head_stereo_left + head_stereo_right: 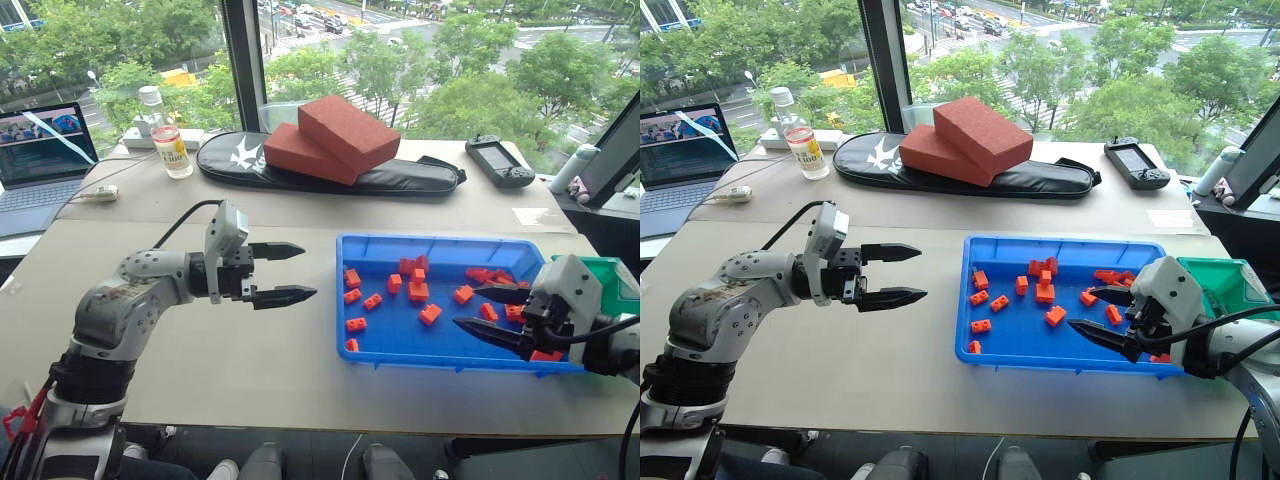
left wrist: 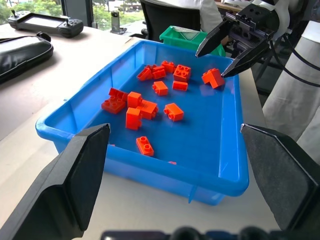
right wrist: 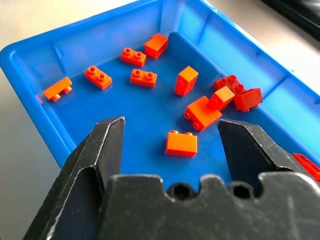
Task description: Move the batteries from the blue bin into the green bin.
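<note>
The blue bin [image 1: 400, 335] sits on the table at the right and holds several orange-red toy bricks [image 1: 417, 290]. The batteries are hidden or out of view among them. The green bin [image 1: 625, 285] stands just past the blue bin's right end, partly behind my right arm. My right gripper [image 1: 466, 306] hangs open over the right part of the blue bin, pointing left, with nothing between its fingers and bricks below them [image 3: 181, 144]. My left gripper [image 1: 308, 271] is open and empty above the bare table, left of the blue bin and pointing toward it.
At the table's back lie a black bag [image 1: 400, 178] with two red-brown blocks [image 1: 330, 135] on it, a handheld controller [image 1: 498, 160], a bottle [image 1: 170, 135] and a laptop [image 1: 40, 150]. A window runs behind the table.
</note>
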Robot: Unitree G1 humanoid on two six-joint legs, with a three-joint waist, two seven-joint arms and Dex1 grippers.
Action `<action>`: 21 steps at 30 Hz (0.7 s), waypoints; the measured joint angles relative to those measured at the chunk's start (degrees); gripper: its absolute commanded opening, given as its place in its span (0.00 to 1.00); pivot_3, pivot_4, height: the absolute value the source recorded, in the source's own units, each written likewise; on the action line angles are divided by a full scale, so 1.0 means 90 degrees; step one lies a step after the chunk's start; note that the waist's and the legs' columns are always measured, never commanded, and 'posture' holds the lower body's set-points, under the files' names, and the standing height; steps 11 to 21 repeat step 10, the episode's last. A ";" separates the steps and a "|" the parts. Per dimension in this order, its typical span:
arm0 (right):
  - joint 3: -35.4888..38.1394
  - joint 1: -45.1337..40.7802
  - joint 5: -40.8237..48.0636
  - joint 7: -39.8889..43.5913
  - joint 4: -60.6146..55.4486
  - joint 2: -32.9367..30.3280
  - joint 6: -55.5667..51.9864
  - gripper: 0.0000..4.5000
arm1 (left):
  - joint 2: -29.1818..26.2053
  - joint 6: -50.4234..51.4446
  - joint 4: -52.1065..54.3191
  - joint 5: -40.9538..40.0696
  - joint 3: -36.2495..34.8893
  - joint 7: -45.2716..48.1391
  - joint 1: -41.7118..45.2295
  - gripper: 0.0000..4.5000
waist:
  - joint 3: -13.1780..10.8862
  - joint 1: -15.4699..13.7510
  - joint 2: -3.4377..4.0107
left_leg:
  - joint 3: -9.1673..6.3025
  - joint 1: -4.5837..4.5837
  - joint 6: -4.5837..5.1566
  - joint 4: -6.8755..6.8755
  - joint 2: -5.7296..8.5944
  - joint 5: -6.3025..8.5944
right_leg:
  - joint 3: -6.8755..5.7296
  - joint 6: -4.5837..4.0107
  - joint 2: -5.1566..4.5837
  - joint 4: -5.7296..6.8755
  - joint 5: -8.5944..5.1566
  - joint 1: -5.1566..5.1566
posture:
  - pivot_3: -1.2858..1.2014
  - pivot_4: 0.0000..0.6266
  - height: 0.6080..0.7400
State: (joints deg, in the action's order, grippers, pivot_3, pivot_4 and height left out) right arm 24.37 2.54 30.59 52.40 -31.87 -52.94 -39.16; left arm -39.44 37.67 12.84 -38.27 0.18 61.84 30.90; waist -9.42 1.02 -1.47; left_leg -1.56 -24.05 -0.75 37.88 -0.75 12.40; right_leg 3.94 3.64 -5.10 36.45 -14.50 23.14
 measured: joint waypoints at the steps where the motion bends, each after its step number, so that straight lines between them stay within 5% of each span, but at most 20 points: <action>1: -0.0005 0.0001 0.0002 0.0010 0.0001 0.0000 0.0005 0.77 | 0.0006 0.0000 0.0015 0.0000 0.0000 -0.0023 0.0000 1.00 | 0.0000 0.0001 0.0000 | 0.0001 0.0000 0.0000 0.0000 0.0000 0.0000 | 0.0000 0.0000 -0.0001 -0.0001 0.0000 0.0000 | 0.52 0.24 1.00; 21: -0.0030 0.0028 0.0004 0.0124 0.0179 -0.0008 0.0115 0.77 | 0.0010 0.0014 0.0136 -0.0010 0.0000 -0.0124 -0.0031 1.00 | 0.0000 -0.0002 0.0000 | 0.0001 0.0000 0.0000 0.0000 0.0000 0.0000 | 0.0000 0.0000 -0.0001 0.0001 0.0000 0.0000 | 0.52 0.24 1.00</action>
